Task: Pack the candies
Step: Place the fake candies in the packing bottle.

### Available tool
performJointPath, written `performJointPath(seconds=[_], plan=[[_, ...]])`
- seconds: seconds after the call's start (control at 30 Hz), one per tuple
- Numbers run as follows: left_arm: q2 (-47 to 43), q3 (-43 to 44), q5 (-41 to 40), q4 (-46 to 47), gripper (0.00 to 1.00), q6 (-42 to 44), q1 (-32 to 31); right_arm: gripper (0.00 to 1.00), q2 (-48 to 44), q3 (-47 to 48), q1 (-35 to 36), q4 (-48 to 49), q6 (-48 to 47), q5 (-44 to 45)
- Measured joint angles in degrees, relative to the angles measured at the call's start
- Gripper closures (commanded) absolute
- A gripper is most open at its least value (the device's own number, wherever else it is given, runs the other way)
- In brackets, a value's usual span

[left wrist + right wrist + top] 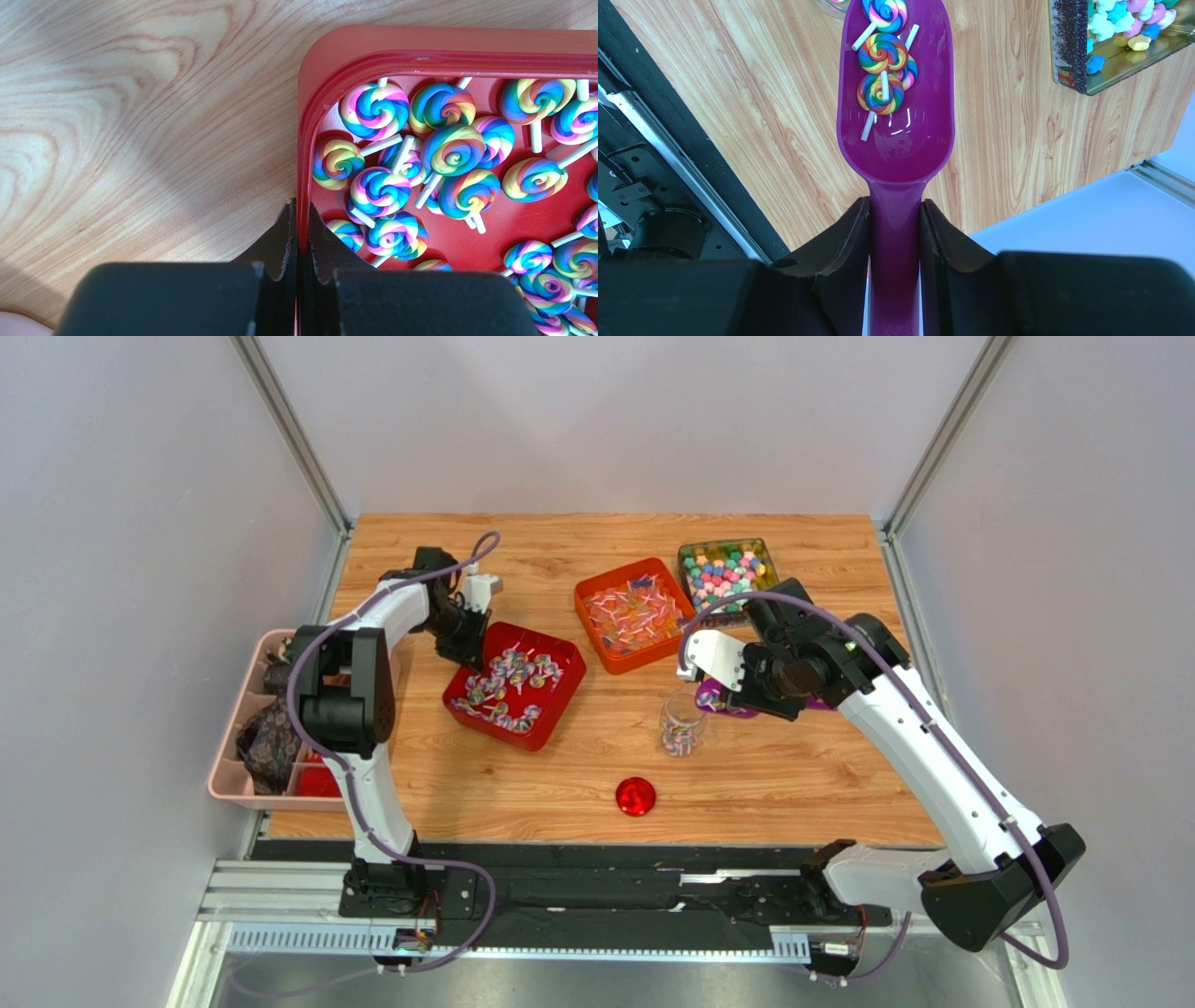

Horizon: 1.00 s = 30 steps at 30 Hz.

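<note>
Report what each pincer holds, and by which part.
The left pincer grips the red tray by its side wall. The right pincer grips the purple scoop by its handle, with lollipops in its bowl.

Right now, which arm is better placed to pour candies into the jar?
The right arm. The right hand is shut on the purple scoop, which carries lollipops and has its tip beside the clear jar. The left hand is only clamped on the rim of the red tray.

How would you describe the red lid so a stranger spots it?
On the wooden table, look toward the near edge. The lid lies alone, just nearer than the glass jar. It is small and round, unlike the square red tray.
</note>
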Motion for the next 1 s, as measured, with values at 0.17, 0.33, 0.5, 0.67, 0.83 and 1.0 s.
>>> performJointPath(seconds=[0.17, 0.33, 0.5, 0.67, 0.83, 1.0], plan=[[0.0, 0.0, 0.0, 0.0, 1.0, 0.02, 0.0, 1.0, 0.0, 0.0, 0.85, 0.02, 0.0, 1.36], [0.0, 0.0, 0.0, 0.0, 1.0, 0.0, 0.02, 1.0, 0.0, -0.07, 2.62, 0.0, 0.02, 2.34], [0.0, 0.0, 0.0, 0.0, 1.0, 0.0, 0.04, 1.0, 0.2, -0.13, 4.2, 0.02, 0.07, 3.32], [0.0, 0.0, 0.0, 0.0, 1.0, 0.0, 0.04, 1.0, 0.92, -0.39, 5.07, 0.02, 0.13, 4.68], [0.0, 0.0, 0.0, 0.0, 1.0, 0.0, 0.04, 1.0, 1.03, -0.39, 6.19, 0.04, 0.24, 6.08], [0.0, 0.0, 0.0, 0.0, 1.0, 0.0, 0.04, 1.0, 1.51, -0.39, 7.52, 0.04, 0.26, 8.24]])
